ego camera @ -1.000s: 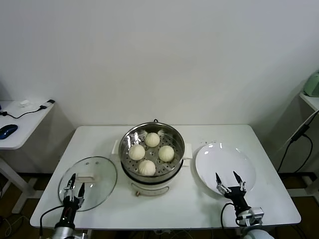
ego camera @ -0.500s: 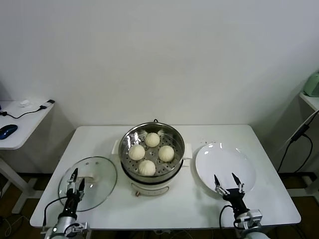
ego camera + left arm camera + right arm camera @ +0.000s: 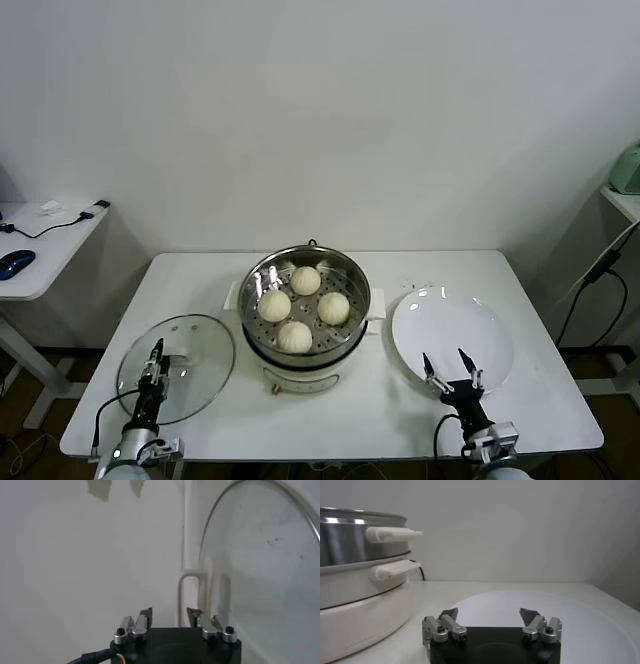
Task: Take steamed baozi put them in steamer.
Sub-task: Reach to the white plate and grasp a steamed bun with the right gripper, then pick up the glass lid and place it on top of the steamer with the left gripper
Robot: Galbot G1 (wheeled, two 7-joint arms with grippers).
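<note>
Several pale steamed baozi [image 3: 306,281] lie on the perforated tray inside the shiny steamer [image 3: 300,378] at the table's middle; its steel wall and cream handles [image 3: 355,540] also show in the right wrist view. My left gripper [image 3: 155,358] [image 3: 169,611] hangs low over the near part of the glass lid, jaws partly apart with nothing between them, and the lid's white handle [image 3: 192,592] lies just beyond its tips. My right gripper [image 3: 449,366] [image 3: 488,611] stands open and empty at the near edge of the white plate.
The round glass lid [image 3: 205,365] [image 3: 260,570] lies flat to the left of the steamer. The bare white plate [image 3: 450,320] [image 3: 520,602] lies to its right. The white table [image 3: 350,420] ends just behind both grippers. A side desk with a mouse [image 3: 18,262] stands far left.
The left arm has moved toward the lid's handle, and the right has shifted slightly at the plate's near edge. The left jaws have narrowed from wide open. The right jaws stay wide. Baozi, lid and plate have not moved.
</note>
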